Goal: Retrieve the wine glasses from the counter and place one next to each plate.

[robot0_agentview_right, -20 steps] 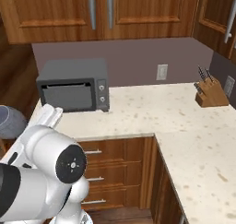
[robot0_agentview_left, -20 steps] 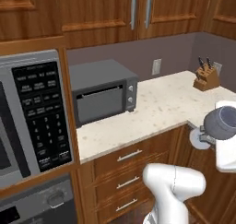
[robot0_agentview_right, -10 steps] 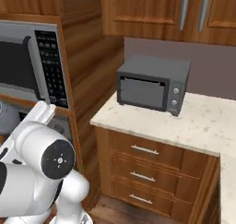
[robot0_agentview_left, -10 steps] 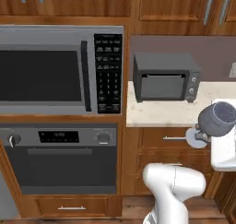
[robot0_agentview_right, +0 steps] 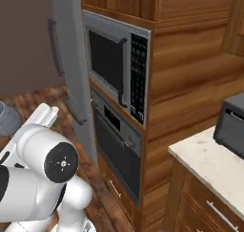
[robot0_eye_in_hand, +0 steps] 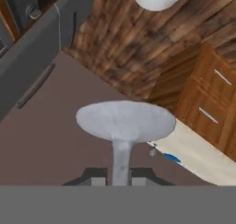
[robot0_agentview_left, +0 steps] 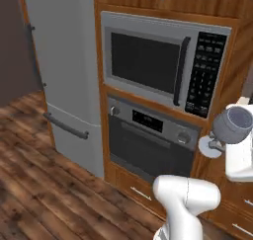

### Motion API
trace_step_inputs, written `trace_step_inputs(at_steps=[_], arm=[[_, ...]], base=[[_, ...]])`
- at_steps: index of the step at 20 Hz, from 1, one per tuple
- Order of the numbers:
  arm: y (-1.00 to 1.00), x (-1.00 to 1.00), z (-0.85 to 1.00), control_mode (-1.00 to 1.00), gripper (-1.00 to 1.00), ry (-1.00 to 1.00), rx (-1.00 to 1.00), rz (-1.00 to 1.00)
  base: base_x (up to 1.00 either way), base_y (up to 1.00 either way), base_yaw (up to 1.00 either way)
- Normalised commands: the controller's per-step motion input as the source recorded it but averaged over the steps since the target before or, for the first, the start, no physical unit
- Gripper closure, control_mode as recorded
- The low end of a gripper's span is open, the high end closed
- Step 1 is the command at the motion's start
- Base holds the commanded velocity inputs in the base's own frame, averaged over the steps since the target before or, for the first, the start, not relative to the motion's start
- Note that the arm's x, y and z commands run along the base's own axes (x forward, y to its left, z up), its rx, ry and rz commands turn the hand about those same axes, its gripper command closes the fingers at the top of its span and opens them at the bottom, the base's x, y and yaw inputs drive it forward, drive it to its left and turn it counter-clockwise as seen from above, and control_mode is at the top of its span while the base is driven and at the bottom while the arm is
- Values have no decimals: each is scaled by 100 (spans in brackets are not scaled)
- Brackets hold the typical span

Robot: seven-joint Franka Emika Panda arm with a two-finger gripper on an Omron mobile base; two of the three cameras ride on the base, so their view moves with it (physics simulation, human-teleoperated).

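My gripper (robot0_eye_in_hand: 120, 177) is shut on the stem of a dark grey wine glass (robot0_agentview_left: 232, 125). In the hand view its round foot (robot0_eye_in_hand: 125, 120) fills the middle, with the stem running down between my dark fingertips (robot0_eye_in_hand: 94, 177). In the left base view the glass lies tilted at the right edge, its foot (robot0_agentview_left: 211, 145) toward the oven. In the right base view its bowl (robot0_agentview_right: 7, 119) peeks in at the left edge. A corner of the beige counter (robot0_agentview_right: 209, 162) shows at the right there. No plate is clear; a small blue shape (robot0_eye_in_hand: 171, 157) lies on a beige top.
A built-in microwave (robot0_agentview_left: 163, 66) sits over a wall oven (robot0_agentview_left: 148, 145), with a tall grey fridge (robot0_agentview_left: 62, 76) to their left. A dark toaster oven (robot0_agentview_right: 232, 126) stands on the counter. Wood drawers (robot0_eye_in_hand: 212, 96) with silver handles are near. Wooden floor (robot0_agentview_left: 44, 184) spreads to the left.
The whole picture has swung from the counter and toaster oven to the microwave, wall oven and fridge, so the camera has moved. The glass has stayed in my shut gripper.
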Motion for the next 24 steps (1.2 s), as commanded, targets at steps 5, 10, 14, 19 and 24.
trace_step_inputs(at_steps=[5,10,14,19,24], arm=[[0,0,0,100,100,0,0,0],[0,0,0,100,100,0,0,0],[0,0,0,100,100,0,0,0],[0,0,0,100,100,0,0,0],[0,0,0,100,100,0,0,0]], base=[[0,0,100],[0,0,100],[24,-3,76],[100,-7,31],[100,-9,25]])
